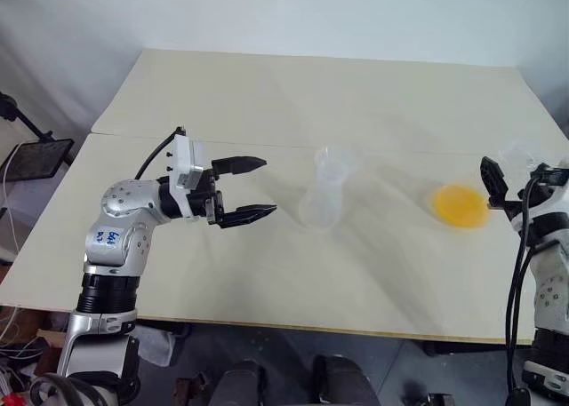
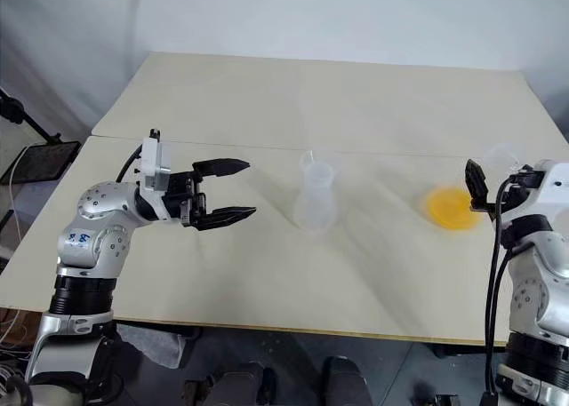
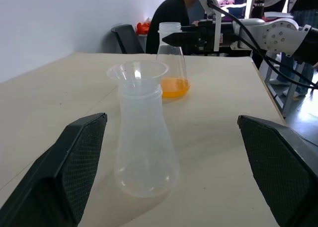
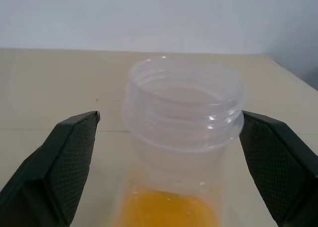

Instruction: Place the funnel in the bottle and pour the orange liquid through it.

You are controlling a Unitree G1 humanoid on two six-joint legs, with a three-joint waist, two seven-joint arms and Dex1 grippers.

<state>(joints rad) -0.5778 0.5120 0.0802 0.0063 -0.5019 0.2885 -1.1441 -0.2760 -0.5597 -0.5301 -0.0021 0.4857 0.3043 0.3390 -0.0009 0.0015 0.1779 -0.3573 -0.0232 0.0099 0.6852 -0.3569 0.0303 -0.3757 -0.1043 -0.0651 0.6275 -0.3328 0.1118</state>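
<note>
Over on the left, the left gripper hangs above the table with its two black fingers spread wide and nothing between them. It points toward the right, at the bottle, but stays well apart from it.

The bottle stands upright near the middle of the table, just on the near side of the seam where the two tabletops meet. It is clear and slightly frosted, a cone with a round neck. The funnel already sits in its neck, the wide mouth flaring above the rim. In the left wrist view the bottle looks empty, apart from a faint tint at its base.

Further right stands the larger flask, also upright, with the orange liquid pooled in its bottom as a bright patch. It is well apart from the bottle, close to the right edge of the table.

The right gripper is at that flask, on its right side. The right wrist view shows the threaded neck of the flask sitting between the two fingers, which stand wide on either side of it. Both fingers look clear of the plastic, so the flask is not gripped. The liquid shows below the neck.

Beyond the far right of the table, a person in dark clothing sits by some chairs.
</note>
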